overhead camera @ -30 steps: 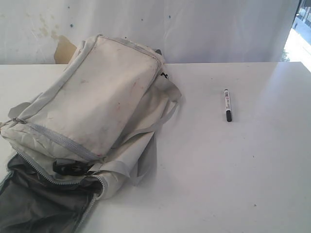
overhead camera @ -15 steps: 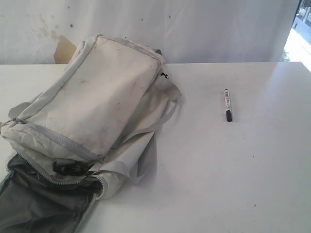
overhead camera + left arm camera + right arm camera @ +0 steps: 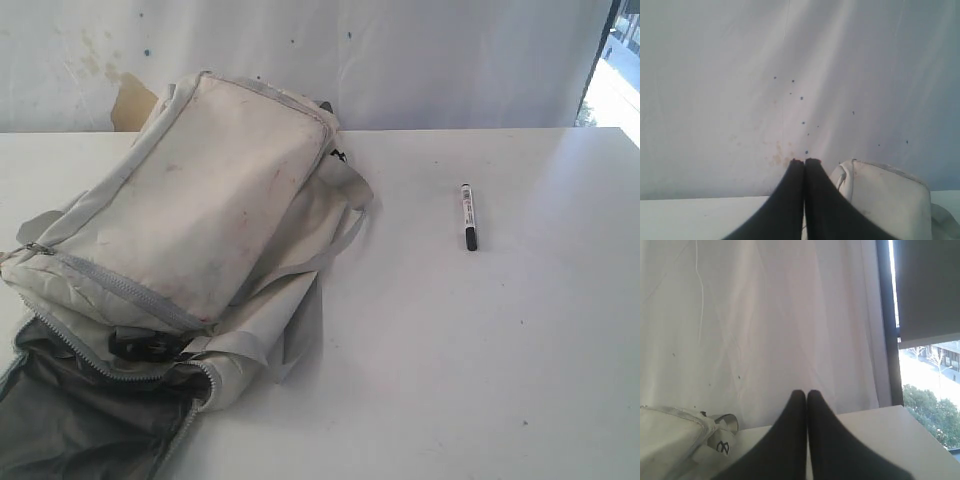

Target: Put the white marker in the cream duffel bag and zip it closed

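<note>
Since nothing has shifted in the last second, I judge the task unstarted: the white marker [image 3: 468,216] lies on the table [image 3: 450,350], well apart from the unzipped cream duffel bag [image 3: 210,200], while my left gripper [image 3: 805,161] and right gripper [image 3: 806,392] both sit pinched together, empty.

At the bottom centre of each wrist frame, the left hand [image 3: 800,163] and the right hand [image 3: 802,393] each show two smooth matte-black fingers [image 3: 785,210], broad at the base and tapering to blunt, rounded tips.
</note>
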`<state>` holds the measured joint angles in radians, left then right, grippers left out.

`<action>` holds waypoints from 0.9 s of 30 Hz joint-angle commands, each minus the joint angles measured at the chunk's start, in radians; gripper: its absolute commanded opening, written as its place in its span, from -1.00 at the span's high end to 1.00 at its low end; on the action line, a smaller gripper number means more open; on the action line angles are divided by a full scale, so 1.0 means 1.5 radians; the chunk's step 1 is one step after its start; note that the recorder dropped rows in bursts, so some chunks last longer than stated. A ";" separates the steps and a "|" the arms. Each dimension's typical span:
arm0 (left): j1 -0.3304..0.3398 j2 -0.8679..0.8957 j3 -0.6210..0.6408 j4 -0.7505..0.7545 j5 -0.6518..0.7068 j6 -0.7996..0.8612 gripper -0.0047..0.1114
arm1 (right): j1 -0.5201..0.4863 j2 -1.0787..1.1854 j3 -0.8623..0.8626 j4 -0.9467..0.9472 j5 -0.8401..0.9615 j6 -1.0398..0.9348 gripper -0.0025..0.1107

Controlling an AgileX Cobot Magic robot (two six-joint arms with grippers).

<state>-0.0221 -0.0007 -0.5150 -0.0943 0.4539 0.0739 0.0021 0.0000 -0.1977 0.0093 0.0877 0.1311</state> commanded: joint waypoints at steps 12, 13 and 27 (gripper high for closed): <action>-0.001 0.211 -0.029 0.014 -0.015 -0.008 0.92 | -0.001 0.310 -0.111 0.017 0.030 0.005 0.96; -0.001 0.229 -0.029 0.014 -0.019 -0.015 0.92 | -0.001 0.334 -0.119 0.017 0.037 0.005 0.96; -0.001 0.495 -0.039 -0.019 -0.023 -0.015 -0.11 | 0.033 0.600 -0.278 0.136 0.211 -0.100 0.29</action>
<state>-0.0221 0.6708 -0.5580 -0.1010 0.4274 0.0588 0.0202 0.8345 -0.5634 0.1250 0.3309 0.0863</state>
